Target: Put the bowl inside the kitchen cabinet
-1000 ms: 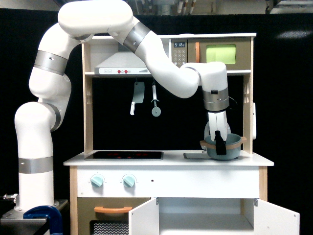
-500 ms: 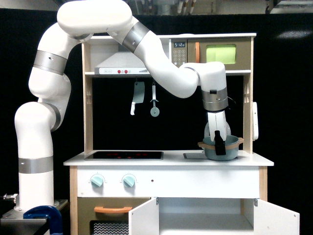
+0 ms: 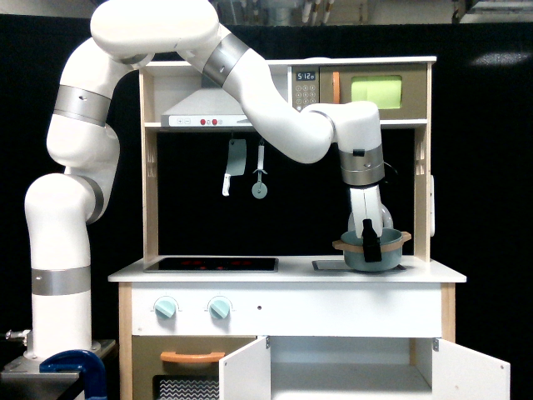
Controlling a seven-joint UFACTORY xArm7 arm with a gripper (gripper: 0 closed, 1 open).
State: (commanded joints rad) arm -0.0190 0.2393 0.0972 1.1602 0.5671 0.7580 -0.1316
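The arm (image 3: 275, 108) reaches across the toy kitchen to the counter's far end on the exterior view's right. Below, the kitchen cabinet (image 3: 350, 367) stands with both white doors swung open (nothing seen inside). The bowl (image 3: 372, 248) hangs just above the sink, the gripper (image 3: 370, 237) clamped over its rim. So the pickup looks done; lowering it into the cabinet is left

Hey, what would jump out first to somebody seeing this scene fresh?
The big white arm arching over the toy kitchen. Its hand grips the bowl just above the counter, at the exterior view's right. Below, the cabinet stands with both white doors open.
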